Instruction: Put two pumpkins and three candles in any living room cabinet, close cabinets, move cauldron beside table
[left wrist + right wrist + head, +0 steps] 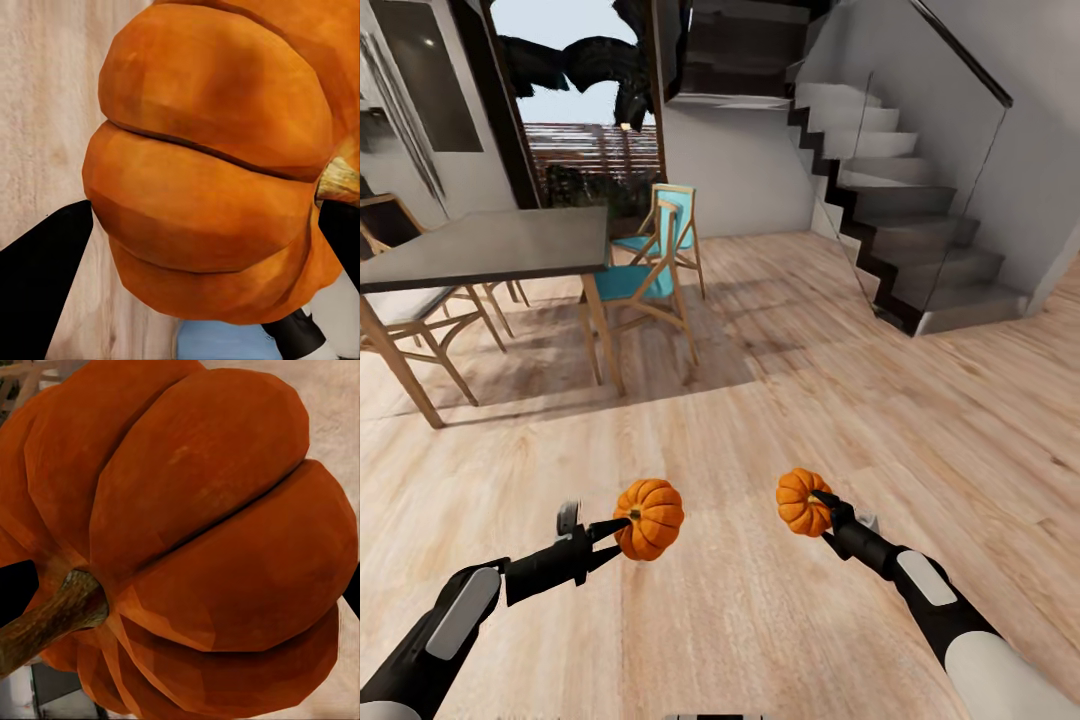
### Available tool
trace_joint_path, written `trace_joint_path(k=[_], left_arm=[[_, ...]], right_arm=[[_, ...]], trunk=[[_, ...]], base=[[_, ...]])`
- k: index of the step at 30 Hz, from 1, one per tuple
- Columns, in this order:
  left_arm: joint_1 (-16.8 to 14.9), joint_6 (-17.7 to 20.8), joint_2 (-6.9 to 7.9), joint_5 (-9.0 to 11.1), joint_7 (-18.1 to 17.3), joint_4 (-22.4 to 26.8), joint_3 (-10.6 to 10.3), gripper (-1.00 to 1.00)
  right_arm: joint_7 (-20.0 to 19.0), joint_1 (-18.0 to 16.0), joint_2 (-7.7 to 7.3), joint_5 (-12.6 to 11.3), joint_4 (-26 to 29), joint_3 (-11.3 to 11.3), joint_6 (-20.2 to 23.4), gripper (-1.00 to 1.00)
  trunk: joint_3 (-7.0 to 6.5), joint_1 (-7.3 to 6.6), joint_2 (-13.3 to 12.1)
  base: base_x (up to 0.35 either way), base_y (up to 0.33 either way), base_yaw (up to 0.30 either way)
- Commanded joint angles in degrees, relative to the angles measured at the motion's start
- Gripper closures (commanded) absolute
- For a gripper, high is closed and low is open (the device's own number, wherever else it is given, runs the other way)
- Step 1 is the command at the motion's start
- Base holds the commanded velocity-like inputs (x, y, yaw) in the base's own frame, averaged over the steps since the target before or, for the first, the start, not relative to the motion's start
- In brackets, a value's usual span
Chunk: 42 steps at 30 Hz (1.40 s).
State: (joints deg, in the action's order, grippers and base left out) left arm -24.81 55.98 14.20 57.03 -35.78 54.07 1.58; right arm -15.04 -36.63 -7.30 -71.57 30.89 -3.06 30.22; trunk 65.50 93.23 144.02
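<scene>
Pumpkins, two ribbed orange gourds, are carried over the wood floor (760, 620): your left tool (612, 527) grips one (650, 518); your right tool (826, 509) grips the other (801, 501); no cabinet visible ahead.

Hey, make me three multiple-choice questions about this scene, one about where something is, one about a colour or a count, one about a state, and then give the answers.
1. Where is the dining table?
A. Ahead on the robot's left
B. Under the staircase
C. Behind the glass panel

2. What colour are the seats of the two chairs at the table's end?
A. Red
B. Teal
C. Black

3. What state is the left claw in?
A. Open and empty
B. Shut on a candle
C. Shut on a pumpkin

Answers:
1 A: the table stands upper left in the head view, while the staircase rises at the right.
2 B: both chair seats are teal on pale wooden frames.
3 C: the left claw holds the left pumpkin above the floor; the right claw holds the right pumpkin.
</scene>
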Motion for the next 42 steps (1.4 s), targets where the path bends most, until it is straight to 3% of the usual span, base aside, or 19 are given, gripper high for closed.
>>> trace_joint_path(k=[1,9,42], left_arm=[[-0.1,0.5,-0.05,0.7,-0.3,0.0,0.1,1.0],[-0.1,0.5,-0.12,0.7,-0.3,0.0,0.0,1.0],[-0.1,0.5,-0.28,0.7,-0.2,0.1,0.0,1.0]], right_arm=[[-0.1,0.0,0.04,-0.5,0.0,-0.3,0.5,1.0],[-0.1,0.0,0.09,-0.5,0.0,-0.3,0.5,1.0],[0.0,0.0,0.18,-0.4,0.0,-0.2,0.5,1.0]], trunk=[[-0.18,-0.04,0.0],[-1.95,-0.25,-0.1],[-1.95,-0.25,-0.1]], base=[[0.0,0.0,0.291],[0.0,0.0,0.291],[0.0,0.0,0.292]])
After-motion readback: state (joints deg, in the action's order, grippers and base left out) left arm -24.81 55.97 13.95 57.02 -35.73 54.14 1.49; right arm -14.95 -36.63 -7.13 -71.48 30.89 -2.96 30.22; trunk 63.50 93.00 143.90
